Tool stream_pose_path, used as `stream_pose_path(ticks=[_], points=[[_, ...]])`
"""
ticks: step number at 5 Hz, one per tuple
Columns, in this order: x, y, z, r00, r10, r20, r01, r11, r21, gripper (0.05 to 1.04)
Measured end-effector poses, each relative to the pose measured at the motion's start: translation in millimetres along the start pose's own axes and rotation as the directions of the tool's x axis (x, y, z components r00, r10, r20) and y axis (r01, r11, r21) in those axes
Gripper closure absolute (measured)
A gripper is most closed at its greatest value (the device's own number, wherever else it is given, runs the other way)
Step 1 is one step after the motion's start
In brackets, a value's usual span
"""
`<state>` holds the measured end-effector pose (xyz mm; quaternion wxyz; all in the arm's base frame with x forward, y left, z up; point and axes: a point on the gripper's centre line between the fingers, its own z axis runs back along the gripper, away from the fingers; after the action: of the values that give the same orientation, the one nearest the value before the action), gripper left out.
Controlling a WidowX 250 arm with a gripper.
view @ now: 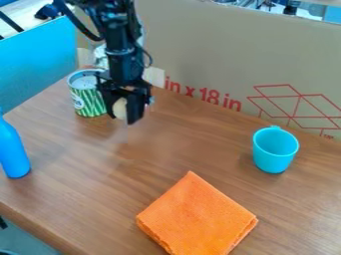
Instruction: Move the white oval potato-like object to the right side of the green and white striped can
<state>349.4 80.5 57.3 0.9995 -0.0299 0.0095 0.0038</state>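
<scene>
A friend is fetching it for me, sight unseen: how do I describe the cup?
Find the cardboard panel with red print behind the wooden table. Below that print, toward the picture's right side, stands the cup, upright and open. It is plain turquoise, whereas the can is striped green and white, and the blue bottle tapers upward.

Blue bottle (pixel 13 152) running off left, orange cloth (pixel 197 216) running off below, gripper (pixel 122 116) partly hiding blurred pale object (pixel 120 108)
</scene>
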Motion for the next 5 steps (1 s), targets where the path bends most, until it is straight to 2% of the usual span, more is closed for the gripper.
stream_pose_path(ticks=[1,2,3,4,5], points=[[18.1,-8.2,-17.4,1.0,0.008,-0.013,-0.008,1.0,0.013,0.439],[19.1,-4.0,-25.4,0.999,0.042,-0.026,-0.04,0.995,0.09,0.439],[17.2,-5.7,-27.6,0.999,0.045,-0.02,-0.043,0.993,0.107,0.369],[5.0,-5.8,-28.0,0.996,0.074,-0.041,-0.071,0.995,0.067,0.102],[0.6,-1.1,-24.9,0.993,0.11,-0.038,-0.109,0.994,0.015,0.076]])
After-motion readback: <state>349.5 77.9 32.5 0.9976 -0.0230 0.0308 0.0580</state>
